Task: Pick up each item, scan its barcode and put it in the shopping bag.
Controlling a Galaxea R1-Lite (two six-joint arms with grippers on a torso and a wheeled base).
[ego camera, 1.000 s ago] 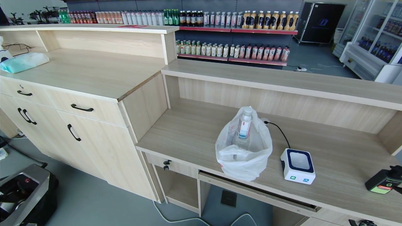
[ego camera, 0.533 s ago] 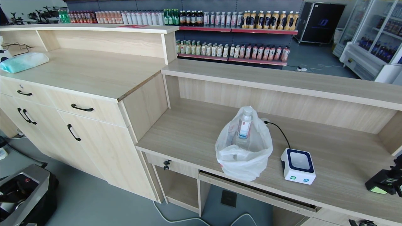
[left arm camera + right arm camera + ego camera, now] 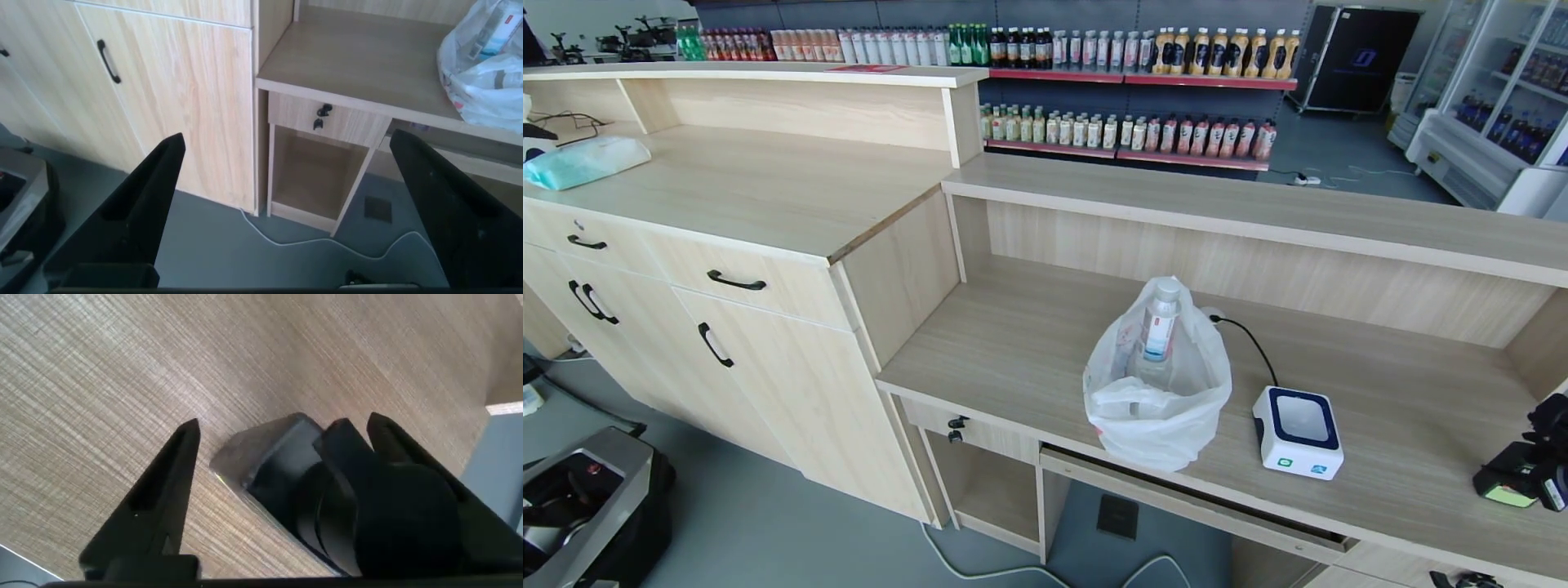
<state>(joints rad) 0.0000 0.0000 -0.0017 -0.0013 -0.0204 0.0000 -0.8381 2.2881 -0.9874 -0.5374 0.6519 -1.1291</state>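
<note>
A white plastic shopping bag point(image 3: 1156, 408) stands on the lower desk with a clear bottle point(image 3: 1159, 327) upright inside it. To its right lies the white barcode scanner point(image 3: 1297, 431) with a dark window. At the desk's far right sits a black item with a green label point(image 3: 1505, 483). My right gripper point(image 3: 1547, 469) is down at it. The right wrist view shows that gripper point(image 3: 282, 425) open, with its fingers on either side of the black item point(image 3: 286, 469), which rests on the desk. My left gripper point(image 3: 288, 137) hangs open and holds nothing, well above the height of the desk top.
A raised ledge point(image 3: 1258, 212) runs along the back of the desk, and a taller counter point(image 3: 768, 188) stands to the left with a teal pack point(image 3: 584, 159) on it. The scanner's cable point(image 3: 1250, 343) trails toward the back wall. A drawer with a lock point(image 3: 323, 118) sits under the desk's left end.
My right gripper has come down at the desk's far right and now straddles the black item, partly covering its green label. Bag, bottle and scanner have stayed put.
</note>
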